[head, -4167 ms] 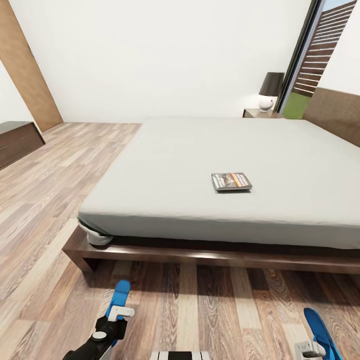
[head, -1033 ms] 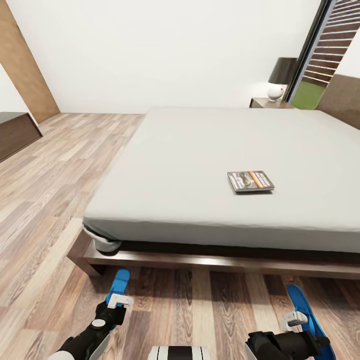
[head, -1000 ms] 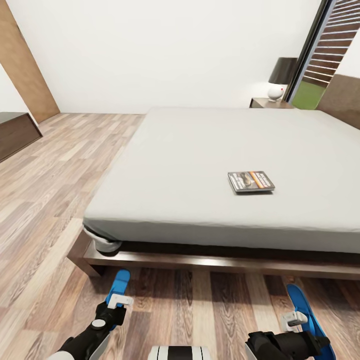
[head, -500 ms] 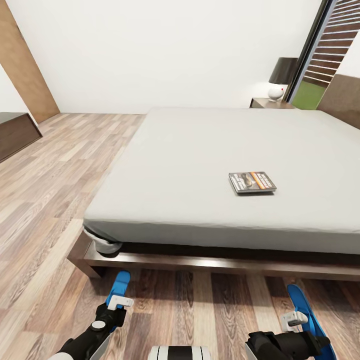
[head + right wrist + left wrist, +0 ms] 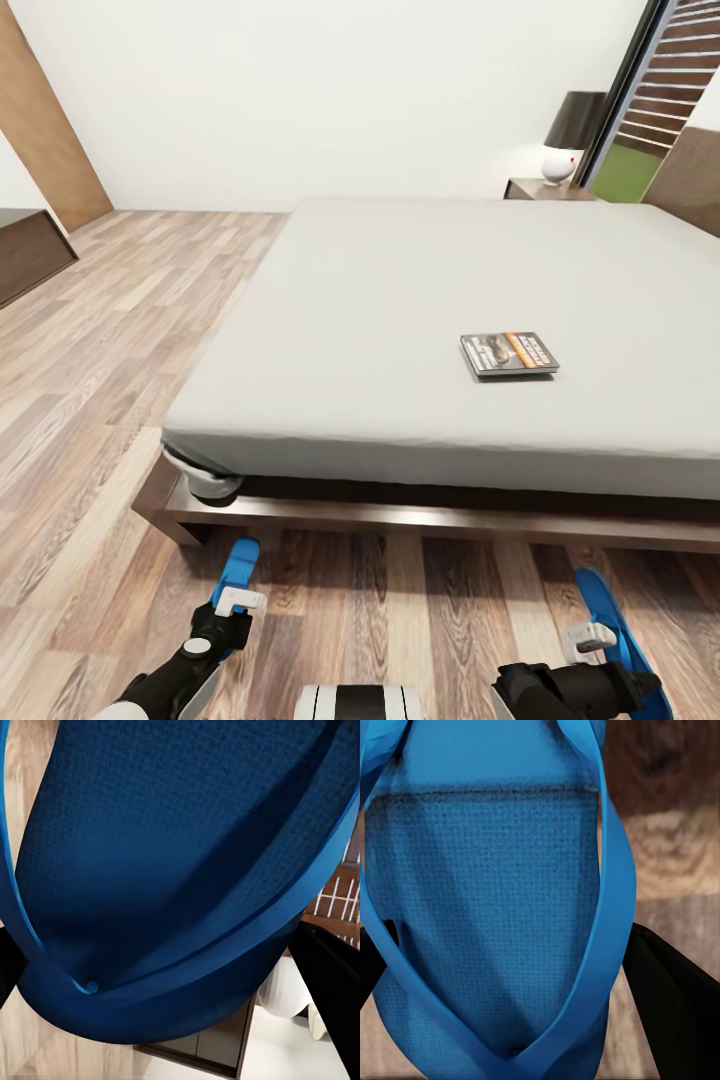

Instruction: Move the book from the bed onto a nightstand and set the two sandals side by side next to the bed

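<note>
Item: two flat bright blue flip-flop sandals, one pinched in the left gripper (image 5: 232, 612), one (image 5: 606, 620) in the right gripper (image 5: 592, 640), carried low near the bed's (image 5: 400, 515) foot edge, presumably for floor placement. Small dark orange-banded paperback book (image 5: 508, 353) lies mid-mattress, untouched.

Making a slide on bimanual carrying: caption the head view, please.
Each gripper, left and right, holds a blue sandal before the bed; the book lies on it.

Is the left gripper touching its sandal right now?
Touching. In the head view the left gripper is clamped on the blue sandal, and the left wrist view has that sandal between the dark fingers.
</note>
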